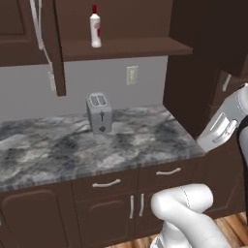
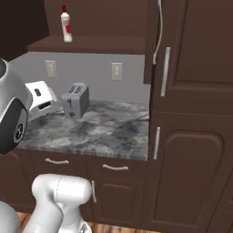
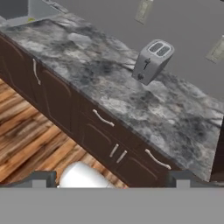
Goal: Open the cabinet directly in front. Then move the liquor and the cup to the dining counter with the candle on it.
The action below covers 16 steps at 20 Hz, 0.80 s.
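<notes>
Grey marbled counter [image 1: 58, 150] holds a toaster [image 1: 100, 112]; the liquor [image 1: 95, 28] stands upper middle in the cabinet [image 1: 121, 47]; gripper [image 3: 109, 179] open, empty.

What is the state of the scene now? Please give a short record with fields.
cabinet: open, door swung out, shelf exposed
liquor: bottle upright on the cabinet shelf, untouched
cup: cannot tell where it is
toaster: on the marbled counter below the shelf
gripper: open, fingers apart, nothing between them, looking down at the counter and drawers
</notes>
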Motion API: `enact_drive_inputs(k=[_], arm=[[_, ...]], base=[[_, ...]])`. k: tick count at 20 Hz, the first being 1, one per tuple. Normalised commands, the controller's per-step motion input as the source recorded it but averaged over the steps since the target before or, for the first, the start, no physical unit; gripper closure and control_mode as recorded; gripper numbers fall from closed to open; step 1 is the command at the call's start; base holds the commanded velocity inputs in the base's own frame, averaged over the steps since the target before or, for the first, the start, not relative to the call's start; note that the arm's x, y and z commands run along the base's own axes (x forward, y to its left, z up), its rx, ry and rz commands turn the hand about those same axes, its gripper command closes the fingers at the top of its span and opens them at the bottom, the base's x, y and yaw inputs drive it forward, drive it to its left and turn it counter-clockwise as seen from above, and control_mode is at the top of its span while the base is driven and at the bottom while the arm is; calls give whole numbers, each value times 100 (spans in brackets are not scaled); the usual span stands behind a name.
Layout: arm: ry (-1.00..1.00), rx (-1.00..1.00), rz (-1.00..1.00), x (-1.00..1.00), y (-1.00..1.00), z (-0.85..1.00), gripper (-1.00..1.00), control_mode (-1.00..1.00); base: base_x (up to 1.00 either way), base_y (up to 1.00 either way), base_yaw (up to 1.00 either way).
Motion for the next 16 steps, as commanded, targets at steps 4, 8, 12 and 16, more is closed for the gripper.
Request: enact_drive_inputs(k=[4,8,12,16], arm=[[0,0,0,0,0,0,-100,100],[0,0,0,0,0,0,-100,100],[0,0,0,0,0,0,-100,100],[0,0,0,0,0,0,-100,100]], base=[[13,68,-5],[40,38,-6],[83,6,-1],[54,-51,0]])
